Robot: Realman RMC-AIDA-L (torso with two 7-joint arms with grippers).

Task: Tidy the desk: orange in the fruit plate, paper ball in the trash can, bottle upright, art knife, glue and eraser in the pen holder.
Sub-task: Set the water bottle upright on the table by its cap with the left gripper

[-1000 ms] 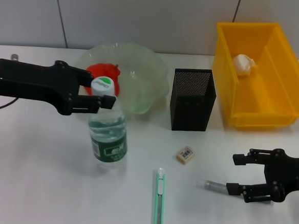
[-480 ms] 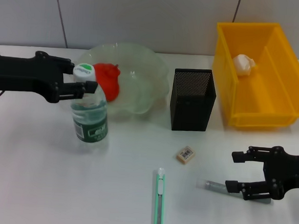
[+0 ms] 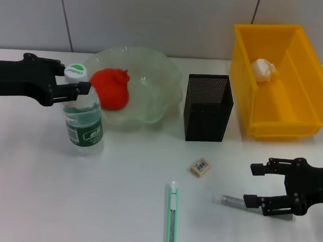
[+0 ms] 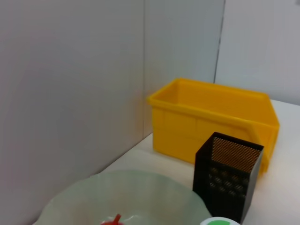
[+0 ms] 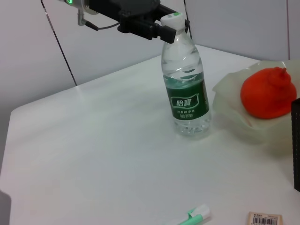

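Since 1.0 s ago, the left gripper point(image 3: 71, 85) and the clear plastic water bottle with green label and white-green cap point(image 3: 83, 119) have shifted together toward the robot's left, clearing the front of the bowl; the right gripper point(image 3: 257, 186) has held its place.

Nearest the robot, the green-and-white art knife point(image 3: 171, 220) lies flat on the white desk point(image 3: 116, 206), its length running near to far. Just to its right lies the small grey glue stick point(image 3: 236, 202), its far end beside the lower fingertip of the right gripper, whose jaws stand apart with nothing between them. Contact between fingertip and glue cannot be determined.

Slightly farther, the tan rectangular eraser with a barcode label point(image 3: 201, 167) rests on the desk, apart from the knife and the glue.

Farther still, the bottle stands upright. The left gripper is clamped on its neck just below the cap, as the right wrist view confirms point(image 5: 157, 29).

Behind the bottle sits the pale green translucent fruit bowl point(image 3: 154, 70), with the orange-red fruit point(image 3: 111, 88) inside it. To the right of the bowl stands the black mesh square pen holder point(image 3: 208, 107). Right of that sits the yellow plastic bin point(image 3: 295, 114), which contains the white crumpled paper ball point(image 3: 263, 69) at its far end.
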